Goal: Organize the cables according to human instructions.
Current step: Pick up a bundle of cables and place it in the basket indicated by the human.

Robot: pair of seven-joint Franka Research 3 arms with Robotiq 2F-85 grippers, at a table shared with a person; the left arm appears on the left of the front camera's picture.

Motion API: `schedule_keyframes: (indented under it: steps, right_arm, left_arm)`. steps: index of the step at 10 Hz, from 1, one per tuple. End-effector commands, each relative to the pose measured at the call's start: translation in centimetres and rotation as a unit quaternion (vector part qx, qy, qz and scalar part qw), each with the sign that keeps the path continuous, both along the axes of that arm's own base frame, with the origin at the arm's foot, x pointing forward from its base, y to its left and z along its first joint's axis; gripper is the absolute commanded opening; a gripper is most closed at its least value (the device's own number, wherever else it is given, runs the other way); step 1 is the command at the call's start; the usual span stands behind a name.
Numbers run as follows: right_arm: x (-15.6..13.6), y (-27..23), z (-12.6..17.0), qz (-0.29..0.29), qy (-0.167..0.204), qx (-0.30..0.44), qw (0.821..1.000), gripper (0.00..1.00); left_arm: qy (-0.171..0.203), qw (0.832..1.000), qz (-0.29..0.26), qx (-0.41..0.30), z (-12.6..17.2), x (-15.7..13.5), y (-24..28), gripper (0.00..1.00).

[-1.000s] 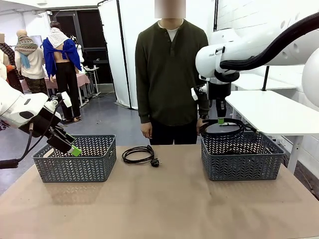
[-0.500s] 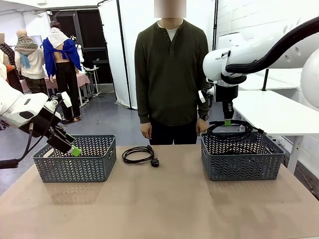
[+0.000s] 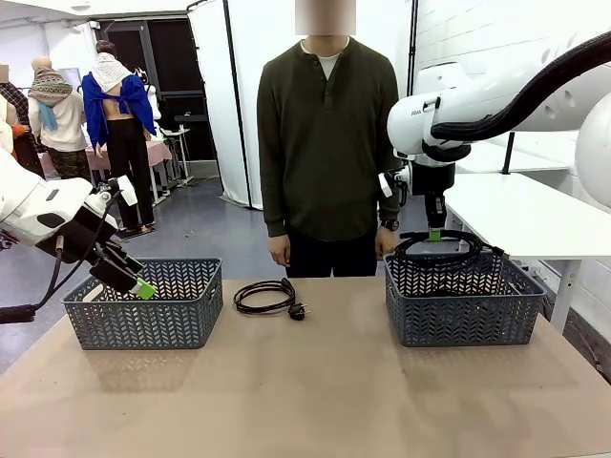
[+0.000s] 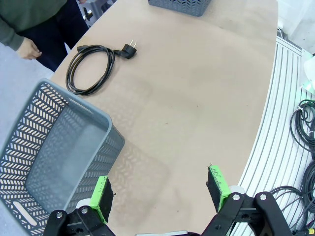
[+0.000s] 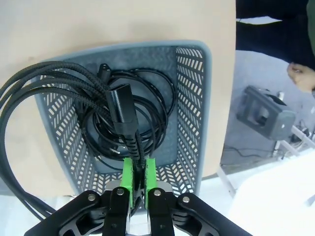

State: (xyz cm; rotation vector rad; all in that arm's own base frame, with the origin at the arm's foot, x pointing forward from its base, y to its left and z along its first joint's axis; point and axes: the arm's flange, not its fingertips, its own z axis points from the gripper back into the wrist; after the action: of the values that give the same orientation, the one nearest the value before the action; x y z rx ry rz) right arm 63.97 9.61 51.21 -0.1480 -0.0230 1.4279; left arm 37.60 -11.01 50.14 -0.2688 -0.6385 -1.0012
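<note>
Jaws of the right gripper [image 3: 435,232] pinch a cable [image 5: 123,113] just above the basket [image 3: 463,320], so drop-off is underway, needing lowering then release; left gripper [image 4: 159,191], far left of it, gapes wide.

You're looking at a room split by a white partition screen [image 3: 243,57] on black poles; take that as your reference. In front of it sits the tan worktable [image 3: 305,382], taking up the whole near side. Left of the screen there's a dark glazed opening [image 3: 177,67] and a low table with a pinkish cover [image 3: 160,151] further back. Right of it you get a white-painted brick wall [image 3: 468,29] with a white side table [image 3: 516,215] against it. Floor around the screen is plain grey [image 3: 200,229], slightly glossy. Light is even and overhead, with a bright ceiling panel [image 3: 81,5] up left of the screen.
</note>
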Motion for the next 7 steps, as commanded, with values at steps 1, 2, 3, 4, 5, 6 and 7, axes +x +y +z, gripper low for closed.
schedule_keyframes:
  steps: [1,2,3,4,5,6,7]
  right_arm:
    - [0.5,-0.2,-0.1,-0.004,-0.013,-0.005,1.000,0.00]
    - [0.8,-0.8,-0.4,-0.001,-0.021,0.001,1.000,0.00]
    - [1.1,-1.4,-0.8,0.020,-0.037,0.005,0.999,0.00]
    - [1.2,-2.2,-1.3,0.033,-0.034,0.011,0.999,0.00]
    - [1.3,-2.9,-1.6,0.040,-0.032,0.021,0.998,0.00]
    - [1.6,-3.6,-2.1,0.049,-0.030,0.028,0.998,0.00]
    - [2.1,-4.0,-2.7,0.055,-0.024,0.027,0.998,0.00]
  left_arm:
    - [-0.001,1.000,-0.012,-0.007,-0.3,0.2,0.3,1.00]
    - [-0.001,1.000,-0.012,-0.007,-0.3,0.2,0.3,1.00]
    - [-0.001,1.000,-0.012,-0.007,-0.3,0.2,0.3,1.00]
    - [-0.001,1.000,-0.012,-0.007,-0.3,0.2,0.3,1.00]
    - [-0.001,1.000,-0.012,-0.007,-0.3,0.2,0.3,1.00]
    - [-0.001,1.000,-0.012,-0.007,-0.3,0.2,0.3,1.00]
    - [-0.001,1.000,-0.012,-0.007,-0.3,0.2,0.3,1.00]
